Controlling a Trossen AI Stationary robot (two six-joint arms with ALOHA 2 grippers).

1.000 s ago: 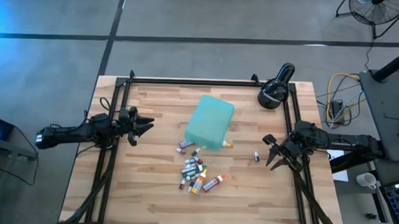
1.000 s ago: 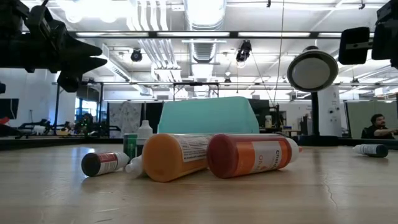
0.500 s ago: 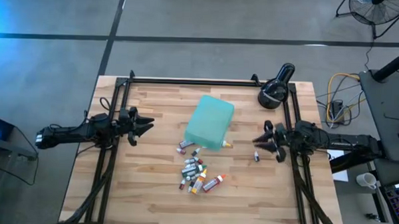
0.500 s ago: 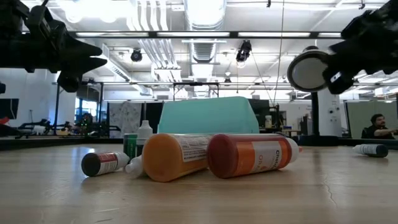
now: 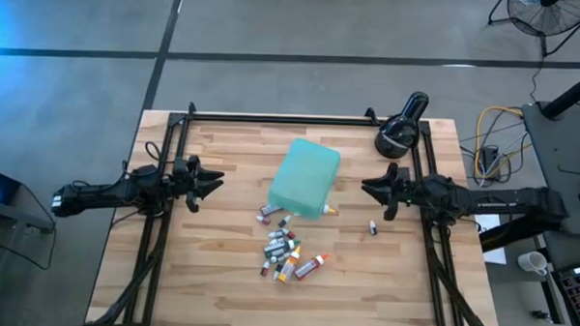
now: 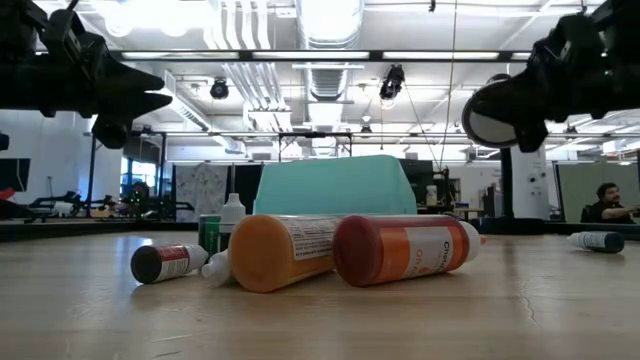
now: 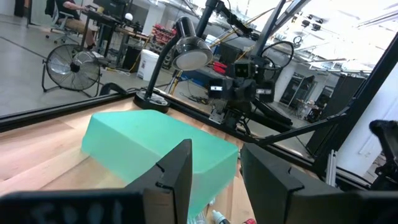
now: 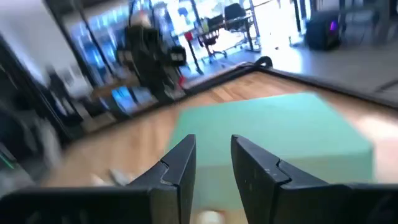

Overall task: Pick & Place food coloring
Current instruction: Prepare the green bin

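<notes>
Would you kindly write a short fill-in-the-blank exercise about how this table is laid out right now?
1. The teal tray lies ____ side up.
2. Most food coloring bottles lie clustered, while ____ small bottle lies apart, nearer the right gripper.
3. The black lamp stands at the table's ____-hand far corner.

Missing words: bottom; one; right

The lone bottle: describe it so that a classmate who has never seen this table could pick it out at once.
Start at the teal tray in the middle of the table. The bottle pile lies just in front of it. The lone bottle lies apart from the pile, toward the right arm's side, on bare wood below the right gripper, touching nothing.
</notes>
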